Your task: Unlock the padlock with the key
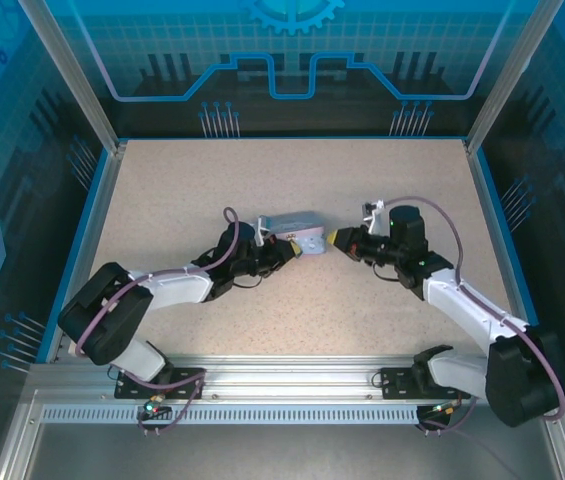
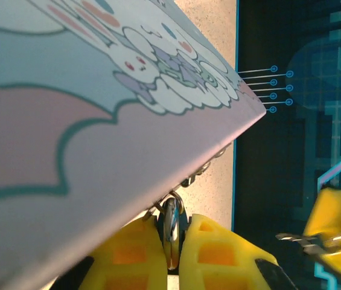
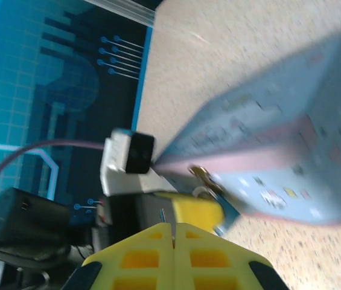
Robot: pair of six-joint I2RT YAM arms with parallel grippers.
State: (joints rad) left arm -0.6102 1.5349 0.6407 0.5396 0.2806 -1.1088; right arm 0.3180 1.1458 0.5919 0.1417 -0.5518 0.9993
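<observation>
My left gripper point(image 2: 172, 225) is shut on the padlock point(image 2: 171, 235), a small blue body seen edge-on, its thin shackle hooked to the clasp of the pale cartoon-printed tin point(image 2: 98, 121). In the top view the left gripper point(image 1: 292, 249) sits at the tin's point(image 1: 292, 224) near edge. My right gripper point(image 1: 336, 239) hovers a short gap to the right, shut on the key point(image 2: 296, 239), whose slim metal tip points toward the padlock. In the right wrist view the key point(image 3: 162, 215) shows as a thin sliver above the shut fingers point(image 3: 158, 241), and the padlock point(image 3: 229, 212) lies beyond it, blurred.
The tin lies on a speckled beige table point(image 1: 212, 180) walled by blue rails and glass panels. A small metal clasp sits on the tin's front. The arms' bases sit on a metal rail point(image 1: 282, 375) at the near edge.
</observation>
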